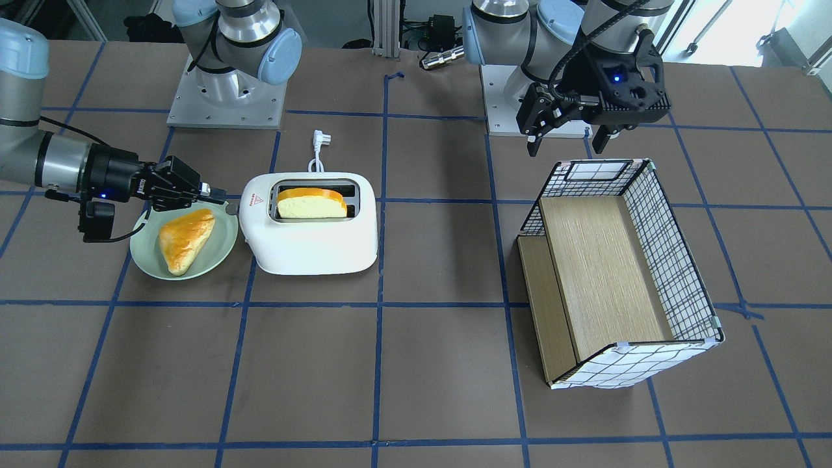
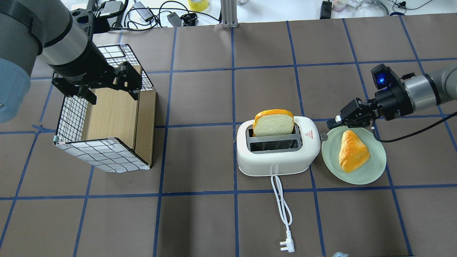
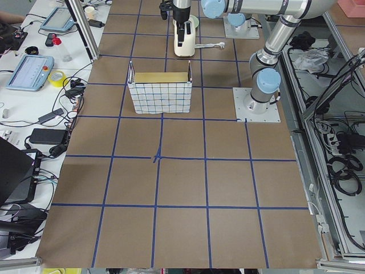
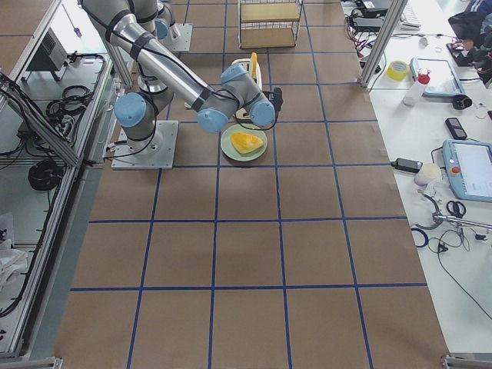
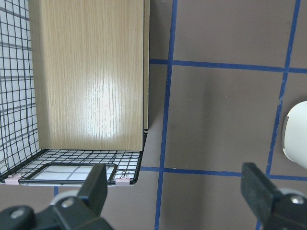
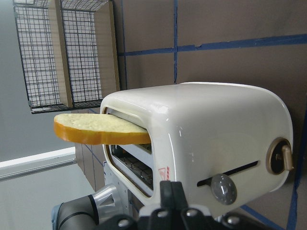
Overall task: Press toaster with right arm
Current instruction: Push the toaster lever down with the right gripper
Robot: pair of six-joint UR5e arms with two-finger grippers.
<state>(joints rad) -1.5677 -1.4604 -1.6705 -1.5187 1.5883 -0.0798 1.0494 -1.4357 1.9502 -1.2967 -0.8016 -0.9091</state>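
Note:
The white two-slot toaster (image 1: 312, 244) (image 2: 278, 162) (image 6: 216, 129) stands mid-table with a bread slice (image 1: 311, 203) (image 2: 274, 123) sticking up out of one slot. Its grey lever knob (image 2: 323, 136) (image 6: 223, 188) is on the end that faces the plate. My right gripper (image 1: 218, 193) (image 2: 330, 125) is shut and empty, with its tip just above and beside the knob. I cannot tell whether they touch. My left gripper (image 1: 565, 140) (image 2: 111, 95) (image 5: 177, 191) is open and empty above the near end of the wire basket.
A green plate (image 1: 146, 260) (image 2: 375, 173) with a pastry (image 1: 185, 239) (image 2: 352, 155) lies right beside the toaster's lever end, under my right wrist. The wire-grid basket (image 1: 676, 260) (image 2: 71, 110) with wooden shelves stands upright. The toaster's white cord (image 2: 282, 207) trails toward the robot.

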